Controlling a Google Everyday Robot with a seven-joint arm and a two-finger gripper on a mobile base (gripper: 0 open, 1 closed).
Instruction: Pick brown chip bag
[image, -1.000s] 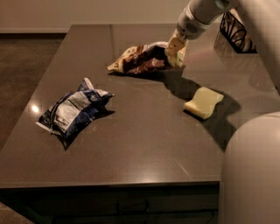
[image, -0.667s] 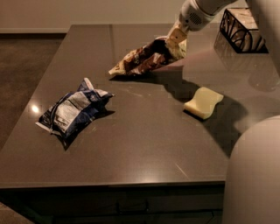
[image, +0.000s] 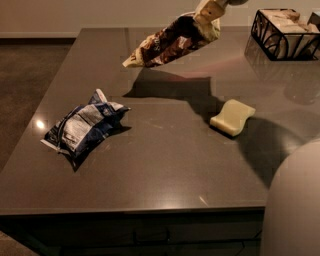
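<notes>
Blue-and-white chip bag (image: 85, 127) and pale sponge (image: 232, 116) had not moved in the last second. Behind them the brown chip bag (image: 167, 44), a second earlier lying on the table, hung clear of it, tilted, its shadow beneath. The gripper (image: 207, 19), at the top of the view, was clamped on the bag's upper right end. Judgement: pick essentially achieved, provided the hold lasts. Table (image: 165, 170) was dark grey and glossy. A wire basket (image: 285, 32) stood at the far right. Dark floor (image: 30, 75) lay to the left, with a pale wall (image: 100, 15) behind.

Office pantry, grey counter (image: 165, 170), carpet (image: 25, 100), wire basket (image: 265, 42), end effector (image: 206, 17) holding brown chip bag (image: 165, 45) above far edge.
</notes>
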